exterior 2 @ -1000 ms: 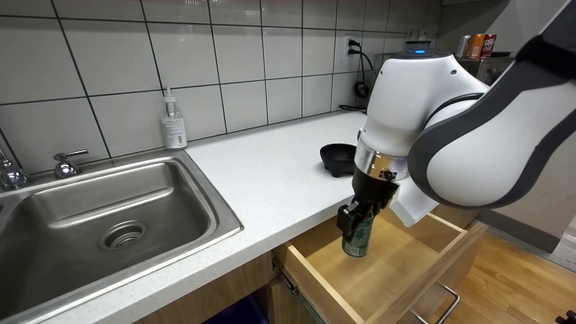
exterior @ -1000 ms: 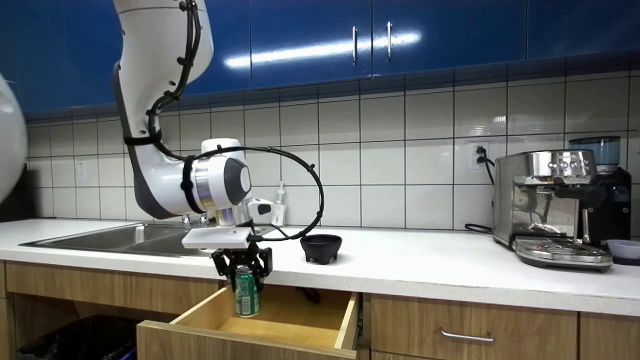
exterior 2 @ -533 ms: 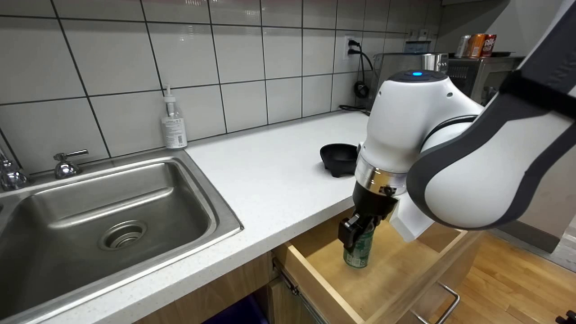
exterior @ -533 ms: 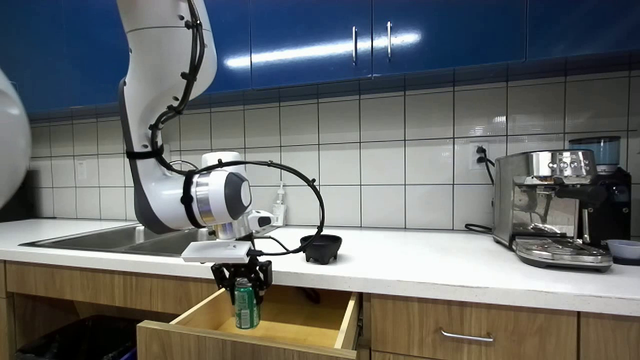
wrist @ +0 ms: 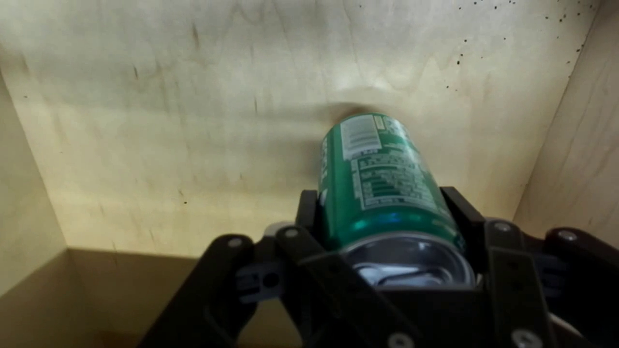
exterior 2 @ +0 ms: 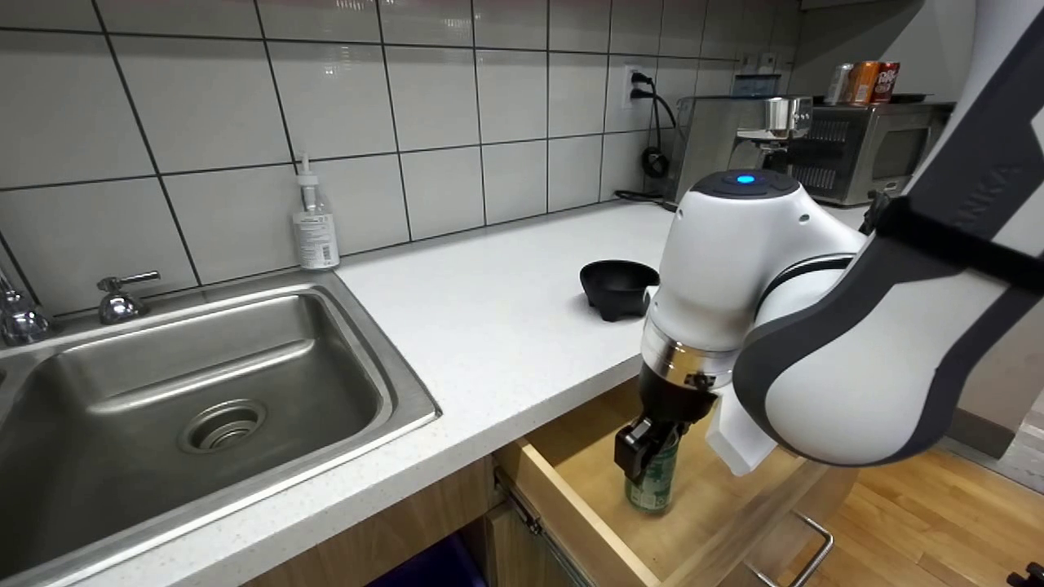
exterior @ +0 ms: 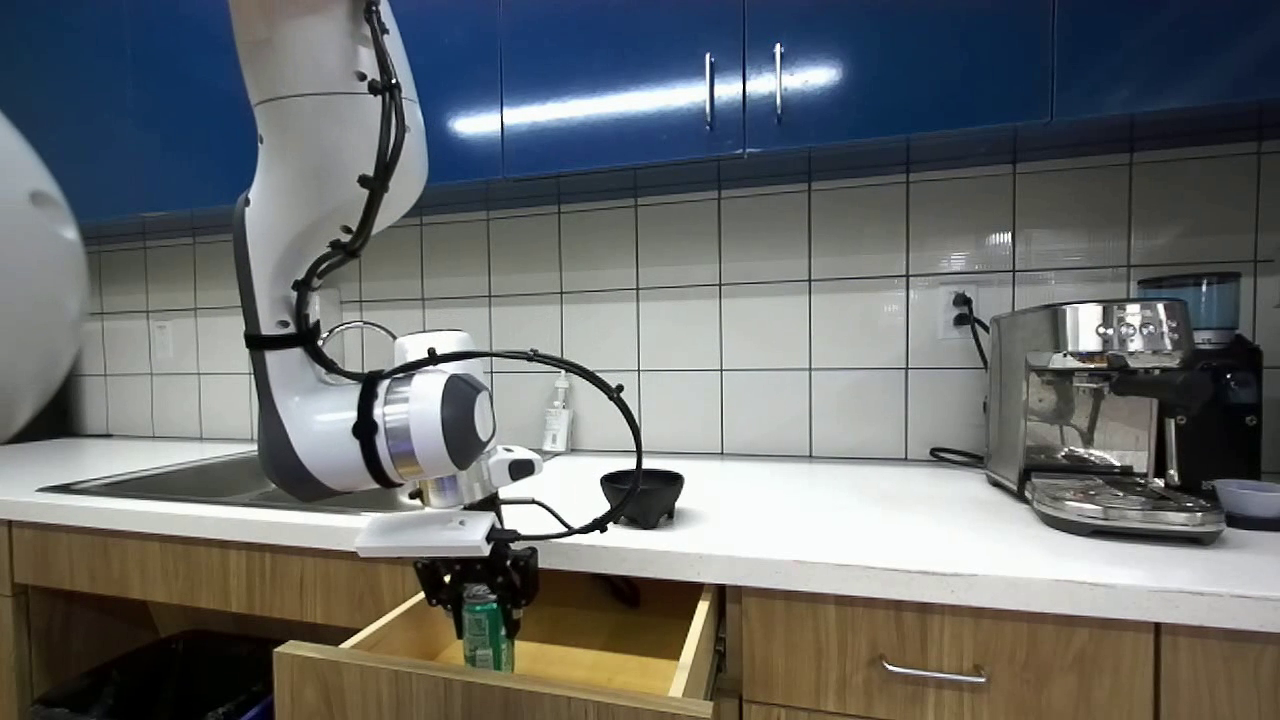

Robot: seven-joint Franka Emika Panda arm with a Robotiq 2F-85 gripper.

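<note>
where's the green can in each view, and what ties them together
In an exterior view: green can low, left of centre.
In an exterior view: green can low, right of centre.
In the wrist view: green can right of centre, slightly low.
Shared landmark: the open drawer, visible in all three views.

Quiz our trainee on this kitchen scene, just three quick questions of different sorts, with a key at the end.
1. What is the gripper holding?
2. True or false: the drawer stands open.
3. Where does the black footed bowl sit? (a) in the sink (b) on the countertop (c) inside the drawer

Key:
1. A green drink can
2. True
3. (b)
</note>
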